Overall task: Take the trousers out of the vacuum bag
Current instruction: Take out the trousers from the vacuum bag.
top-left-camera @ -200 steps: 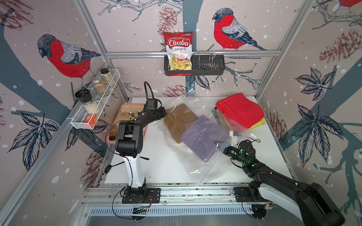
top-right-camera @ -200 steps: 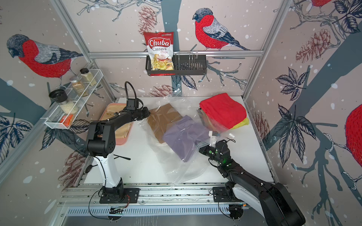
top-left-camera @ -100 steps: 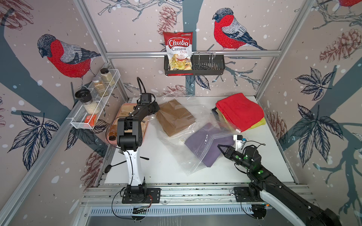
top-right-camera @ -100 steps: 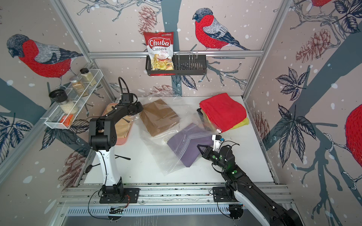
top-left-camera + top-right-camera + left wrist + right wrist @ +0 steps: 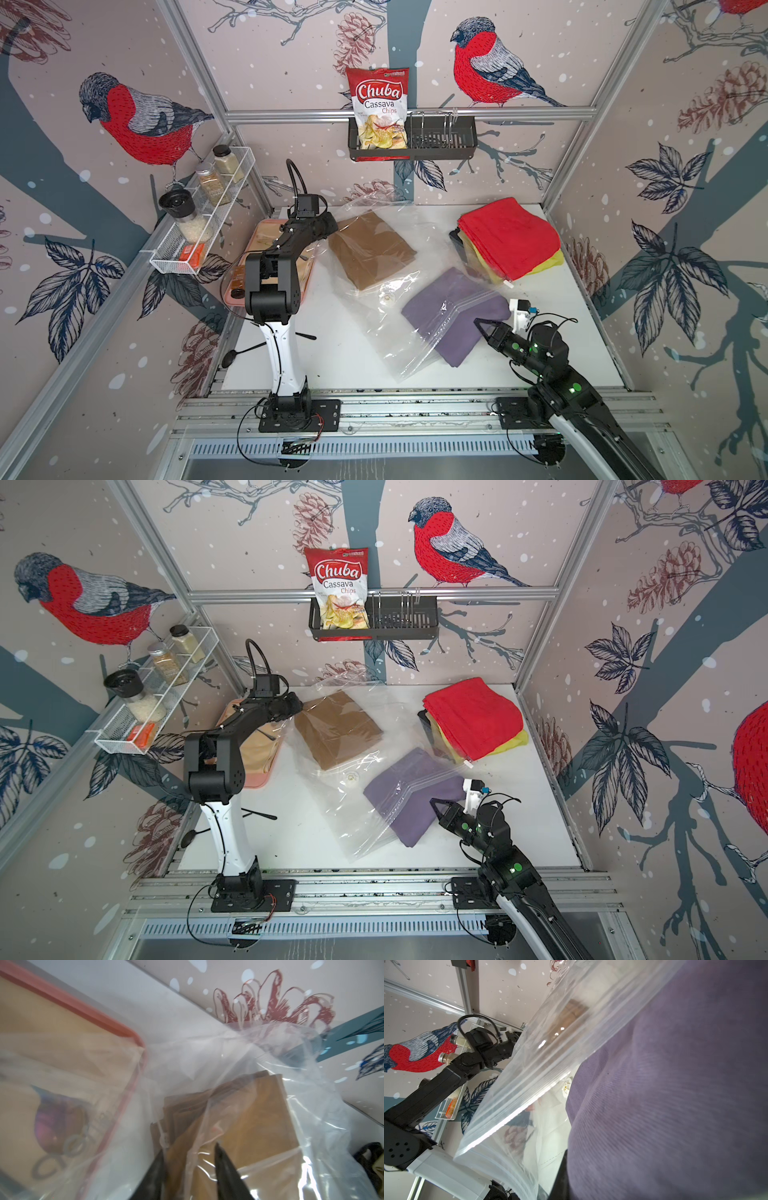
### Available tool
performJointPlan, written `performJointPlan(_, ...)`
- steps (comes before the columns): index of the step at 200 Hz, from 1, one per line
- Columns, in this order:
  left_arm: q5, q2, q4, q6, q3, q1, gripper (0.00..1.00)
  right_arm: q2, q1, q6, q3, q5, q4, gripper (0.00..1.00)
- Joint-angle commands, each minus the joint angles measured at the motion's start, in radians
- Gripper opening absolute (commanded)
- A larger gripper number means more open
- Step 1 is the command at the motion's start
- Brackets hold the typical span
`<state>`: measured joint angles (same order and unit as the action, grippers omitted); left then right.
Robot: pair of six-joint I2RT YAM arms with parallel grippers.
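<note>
You are seeing the vacuum bag (image 5: pixel 374 345) lying diagonally, its zip-strip mouth pointing at the right gripper (image 5: pixel 482 326). Right of the valve (image 5: pixel 387 296), the purple trousers (image 5: pixel 453 328) are sticking half out of the mouth, and the right gripper is pinching their edge with jaws closed. Beyond the valve, the mustard-brown trousers (image 5: pixel 370 249) are lying inside. There the left gripper (image 5: pixel 189 1148) is standing with jaws parted and bag film between them.

I am watching the whole table (image 5: pixel 345 357) from high above its front edge in both top views, which are sharing nearly everything. My left wrist camera is looking very closely at the vacuum bag (image 5: pixel 311 1126); my right wrist camera is looking closely along the purple trousers (image 5: pixel 675 1105) toward the left arm (image 5: pixel 446 1080).
</note>
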<state>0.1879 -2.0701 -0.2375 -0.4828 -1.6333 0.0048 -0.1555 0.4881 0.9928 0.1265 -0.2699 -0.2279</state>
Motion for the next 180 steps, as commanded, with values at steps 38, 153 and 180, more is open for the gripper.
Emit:
performJointPlan(38, 0.088, 0.193, 0.021, 0.033, 0.015, -0.062, 0.97, 0.017, -0.004, -0.046, 0.172, 0.07, -0.178, 0.0)
performJointPlan(153, -0.312, 0.719, -0.015, 0.318, 0.394, -0.973, 0.95, -0.091, -0.006, -0.052, 0.291, 0.089, -0.19, 0.0)
performJointPlan(180, -0.459, 0.729, -0.013, 0.286, 0.441, -1.154, 0.95, -0.105, -0.007, -0.049, 0.301, 0.09, -0.177, 0.0)
